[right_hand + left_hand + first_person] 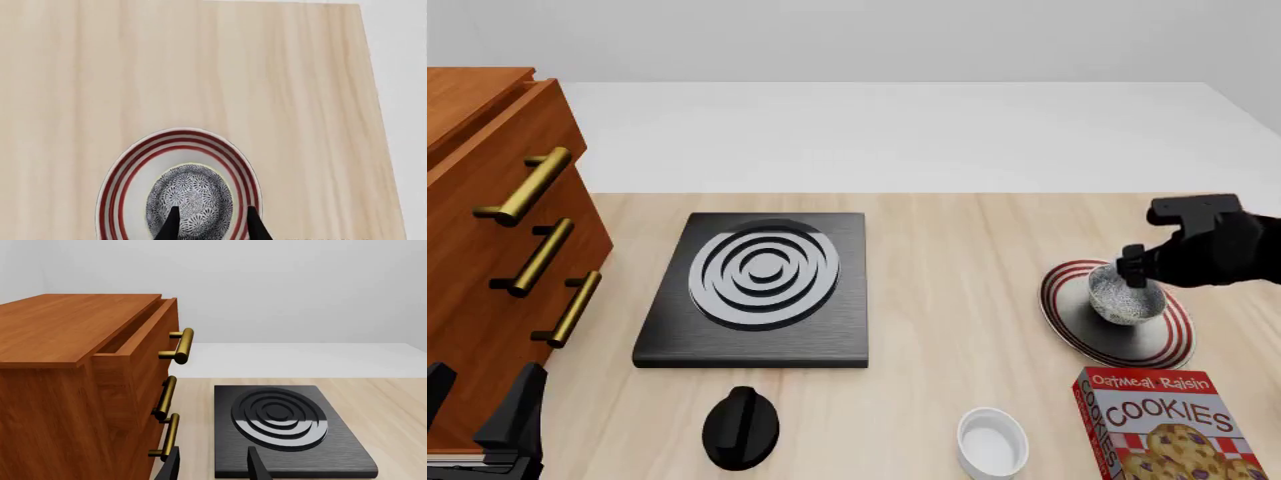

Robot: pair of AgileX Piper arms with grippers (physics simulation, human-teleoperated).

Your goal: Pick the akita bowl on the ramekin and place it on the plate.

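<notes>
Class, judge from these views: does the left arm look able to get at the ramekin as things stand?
Probably yes. The ramekin stands alone at the near edge, between the black knob and the cookie box. The left tool is open and holds nothing; only the knob lies near the path.

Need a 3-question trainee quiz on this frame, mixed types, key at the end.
1. True or false: the akita bowl is over the plate.
2. Which sits nearest the ramekin? A) cookie box B) wooden cabinet C) stove burner
3. Fill in: the right gripper has its jaws around the bowl's ____.

Key: 1 true; 2 A; 3 rim.
</notes>
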